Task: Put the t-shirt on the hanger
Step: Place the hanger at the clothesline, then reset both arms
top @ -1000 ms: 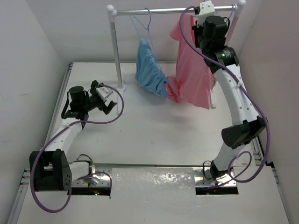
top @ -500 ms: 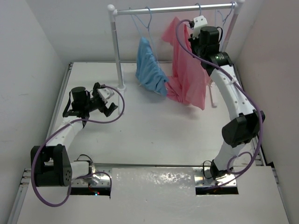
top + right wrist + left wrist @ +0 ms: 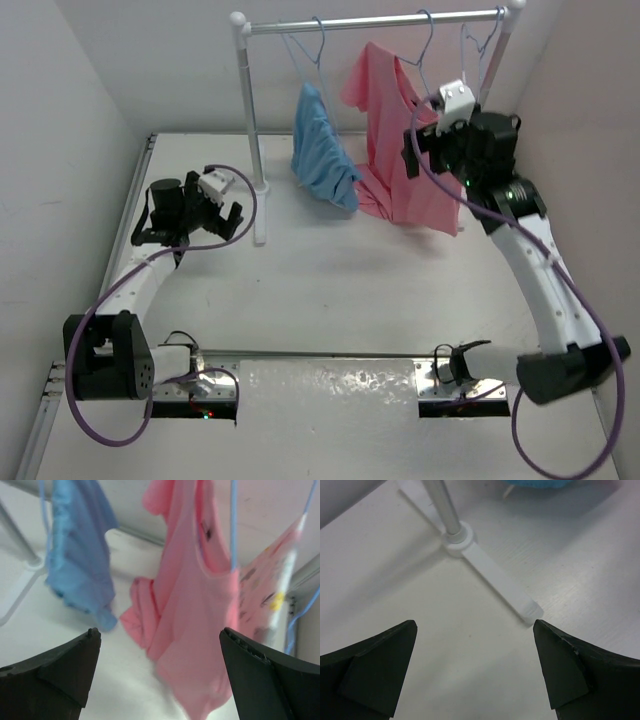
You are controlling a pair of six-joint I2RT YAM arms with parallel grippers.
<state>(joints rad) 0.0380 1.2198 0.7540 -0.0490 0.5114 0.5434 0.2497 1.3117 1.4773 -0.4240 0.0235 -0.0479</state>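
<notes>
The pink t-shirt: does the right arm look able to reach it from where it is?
Probably yes: the right gripper hangs open close to the t-shirt, facing it, with nothing between them.

Thin light-blue wire hanger (image 3: 233, 530): hook and neck show, shoulders only partly hidden inside salmon-pink cotton t-shirt (image 3: 190, 605). Right wrist view blurred; print on white patterned garment (image 3: 272, 587), far right, unreadable. Light-blue garment (image 3: 540, 482) cut off by top edge in left wrist view.

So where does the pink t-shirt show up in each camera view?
Top external: the t-shirt hangs from the rail, upper middle.
Left wrist: only a blurred sliver at the top edge.
Right wrist: the t-shirt is at the centre of the picture.
Shared landmark: the blue garment hanging just left of it.
</notes>
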